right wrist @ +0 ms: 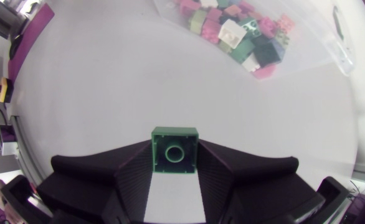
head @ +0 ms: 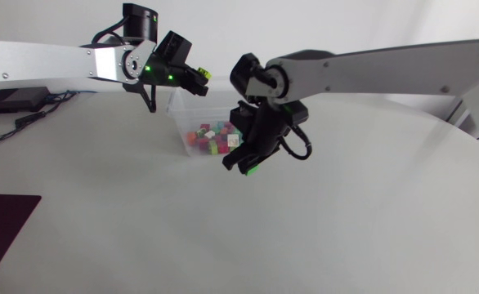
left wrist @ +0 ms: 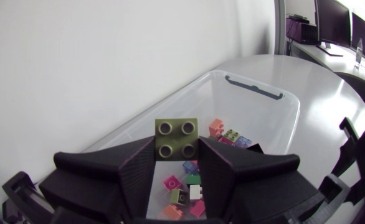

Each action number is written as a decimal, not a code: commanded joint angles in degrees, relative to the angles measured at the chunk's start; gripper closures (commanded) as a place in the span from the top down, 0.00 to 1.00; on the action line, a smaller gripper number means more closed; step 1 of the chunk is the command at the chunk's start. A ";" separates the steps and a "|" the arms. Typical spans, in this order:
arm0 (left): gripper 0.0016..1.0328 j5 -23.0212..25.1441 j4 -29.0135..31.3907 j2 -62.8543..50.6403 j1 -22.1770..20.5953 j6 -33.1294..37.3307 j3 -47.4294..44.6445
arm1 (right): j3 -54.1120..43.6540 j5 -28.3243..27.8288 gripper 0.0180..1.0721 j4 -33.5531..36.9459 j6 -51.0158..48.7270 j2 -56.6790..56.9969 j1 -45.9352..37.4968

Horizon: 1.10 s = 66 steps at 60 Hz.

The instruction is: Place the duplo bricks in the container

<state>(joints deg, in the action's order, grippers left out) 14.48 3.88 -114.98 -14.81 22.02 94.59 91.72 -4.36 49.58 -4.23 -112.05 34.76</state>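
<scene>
Two grippers, one brick each. Right gripper [head: 243, 163] pinches a dark green brick [right wrist: 174, 151] over bare table [head: 346, 229], just short of the one container [head: 176, 114] and its heap of bricks [head: 211, 139]. Left gripper [head: 197, 79] clamps an olive brick [left wrist: 176, 137] above the far rim.

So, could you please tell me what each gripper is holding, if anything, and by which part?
Left gripper: an olive brick, fingers on two opposite side walls. Right gripper: a green brick, held the same way.
</scene>
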 commanded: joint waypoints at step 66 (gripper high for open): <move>0.96 -5.87 -4.32 22.87 4.88 -1.72 -23.13 | 26.84 -0.03 0.35 -14.87 0.54 -8.54 -6.90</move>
<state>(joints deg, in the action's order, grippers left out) 8.49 0.89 -95.18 -10.52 20.75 74.11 116.46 -4.64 35.90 -4.25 -117.97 28.38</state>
